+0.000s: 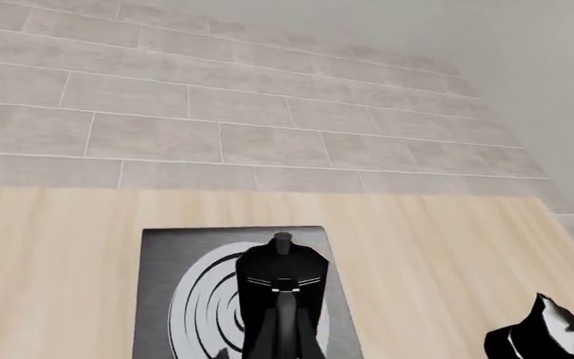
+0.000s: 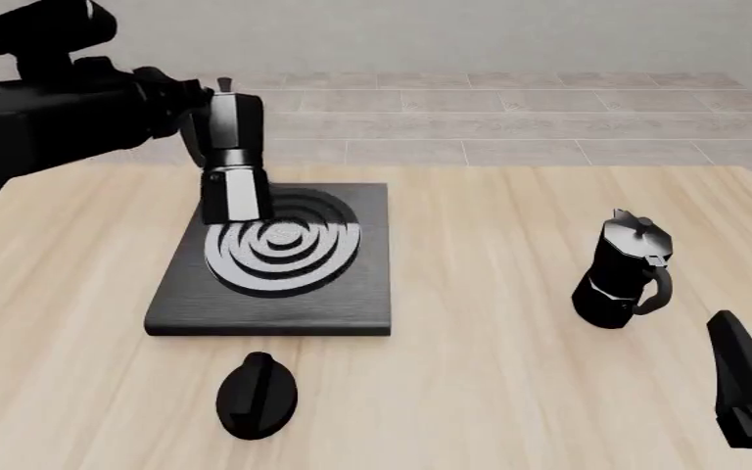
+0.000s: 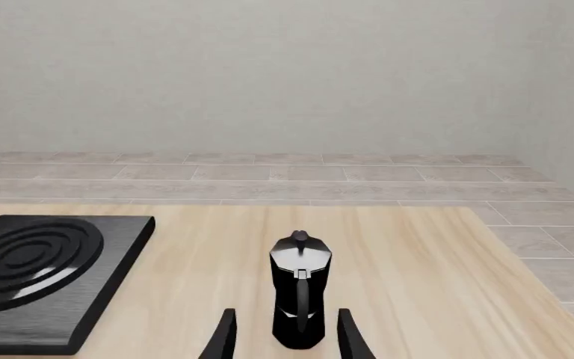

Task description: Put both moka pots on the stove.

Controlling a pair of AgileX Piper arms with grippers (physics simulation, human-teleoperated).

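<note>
- Overhead, the left end effector (image 2: 207,117) grips the first moka pot (image 2: 232,162) from the side and holds it upright above the far left part of the stove (image 2: 271,294); its base looks clear of the burner, though contact cannot be ruled out from the front view.
- From the left wrist camera, the same first moka pot (image 1: 283,299) hangs directly ahead of the lens, its knob on top, over the stove's (image 1: 158,292) grey-white rings.
- To the right of the stove, well apart from it, the second moka pot (image 2: 625,269) stands upright on the light wooden bench (image 2: 481,392), lid silvery, handle curving toward the near right.
- From the right wrist camera, the right end effector (image 3: 285,336) is spread wide, one finger (image 3: 225,336) on each side of the second moka pot (image 3: 299,299), neither visibly touching it.
- At the front view's lower right corner, only a dark part of the right end effector (image 2: 748,392) shows, near the second pot and nearer the camera.
- Just in front of the stove, a black teardrop knob (image 2: 258,395) lies on the bench.
- Behind the stove, pale tiles (image 2: 546,122) run along the bench's far edge.
- No brand, label or writing is legible on the pots, stove or arms.
</note>
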